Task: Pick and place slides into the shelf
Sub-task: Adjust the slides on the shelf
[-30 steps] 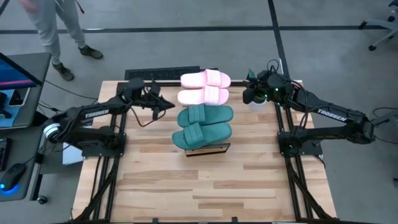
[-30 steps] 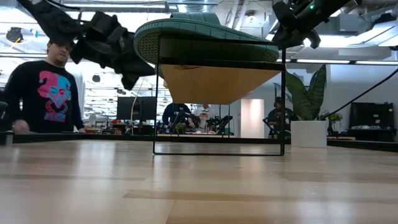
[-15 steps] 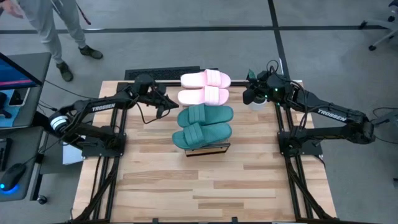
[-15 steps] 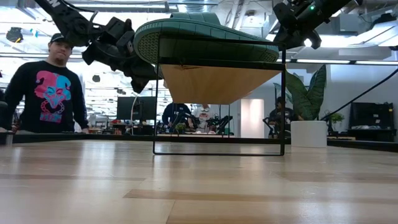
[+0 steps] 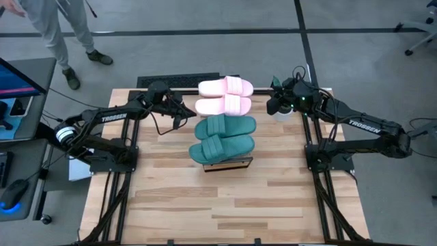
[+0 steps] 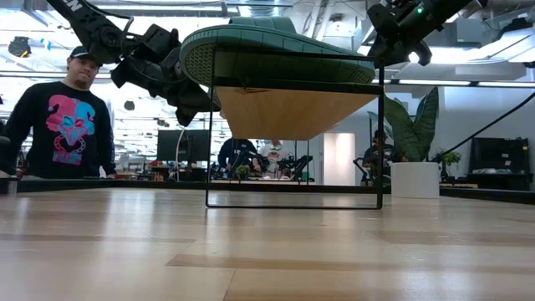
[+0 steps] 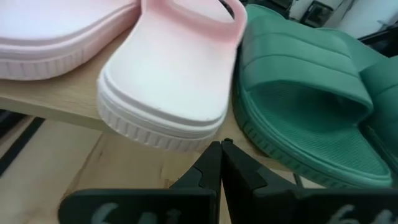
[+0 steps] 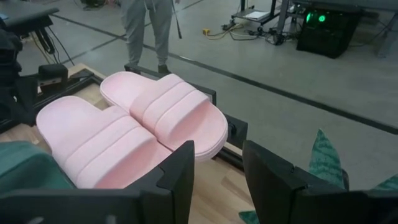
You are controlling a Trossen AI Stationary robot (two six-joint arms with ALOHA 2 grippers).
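Under shelf (image 6: 292, 109): bare plank underside

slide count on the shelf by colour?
Light pink slides: 2, far one and near one
Dark teal-green slides: 2, one next to the pink pair, one at the shelf's near end
Total: 4, all lying on the shelf
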